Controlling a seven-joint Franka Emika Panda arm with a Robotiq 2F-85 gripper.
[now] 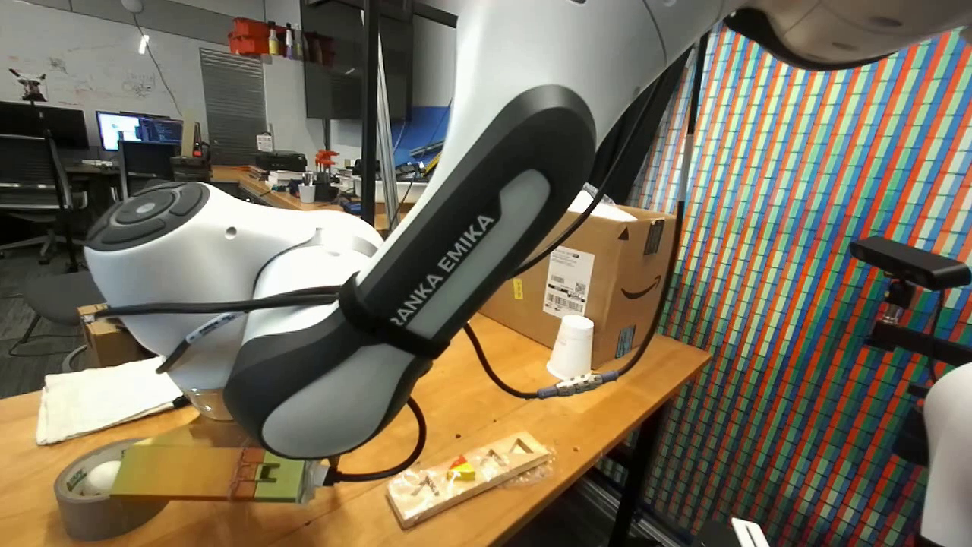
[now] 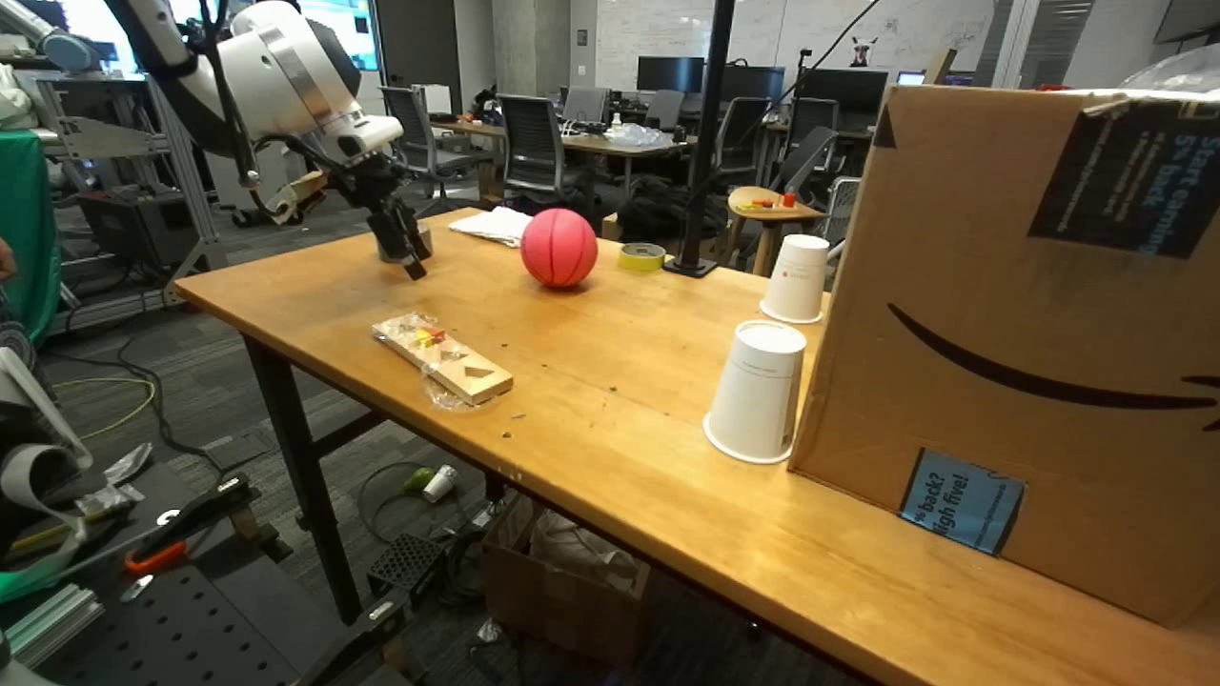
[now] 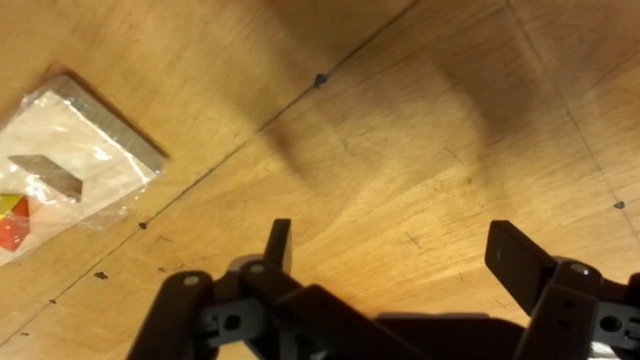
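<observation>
The gripper (image 3: 390, 237), 2 fingers (image 3: 517, 265) spread wide, hangs over the worktop (image 2: 591, 333) near gray tape (image 1: 102, 520) by a short edge, with a wooden board (image 2: 446, 358) by a long edge.

Robotics lab with robot arm (image 1: 456, 258), whiteboard (image 2: 686, 29) and monitors (image 2: 671, 73)

In the wrist view, the left edge cuts off the wooden block (image 3: 102, 150), the bottom edge the tool (image 3: 392, 245). In an exterior view, the right edge crops the cardboard box (image 2: 991, 305). In an exterior view, a green plate (image 1: 175, 471) partly hides the tape roll (image 1: 106, 516), and a label (image 1: 569, 281) bears print too small to read.
</observation>
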